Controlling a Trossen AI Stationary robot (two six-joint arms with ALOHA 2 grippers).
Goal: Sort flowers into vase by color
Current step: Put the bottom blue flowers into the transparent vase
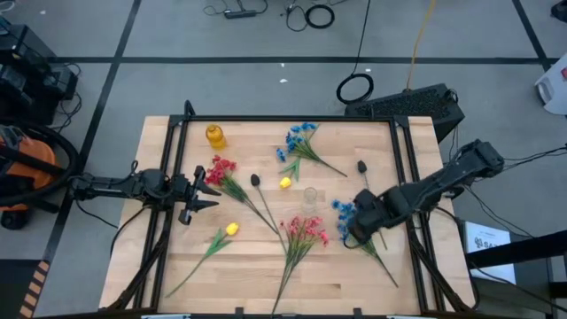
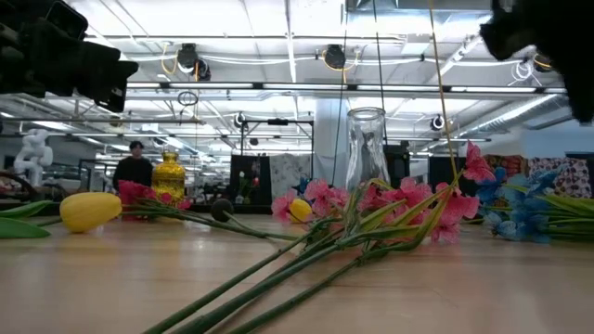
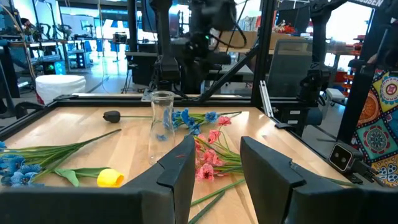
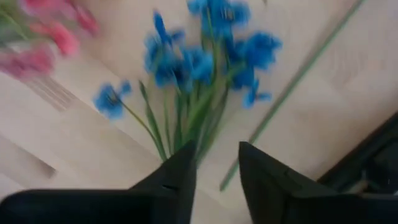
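Note:
Flowers lie flat on the wooden table [image 1: 177,266]: red sprig [image 1: 221,168], pink sprig [image 1: 306,232], a blue sprig [image 1: 301,142] at the far side, and another blue sprig [image 1: 344,210] near the right. Single yellow buds [image 1: 285,182] [image 1: 231,229] and dark buds [image 1: 255,180] [image 1: 361,165] lie between them. A clear glass vase [image 1: 310,198] stands upright mid-table. My right gripper [image 4: 217,149] points down, open, just above the right-hand blue sprig [image 4: 205,62]. My left gripper [image 3: 216,146] waits open at the left edge, pointing level.
A yellow vase [image 1: 215,135] stands at the far left of the table. Black rails [image 1: 403,159] run along the table's sides. Bare wood lies along the near edge. An orange vacuum [image 1: 27,164] sits off the table's left. A person [image 2: 135,167] stands far behind.

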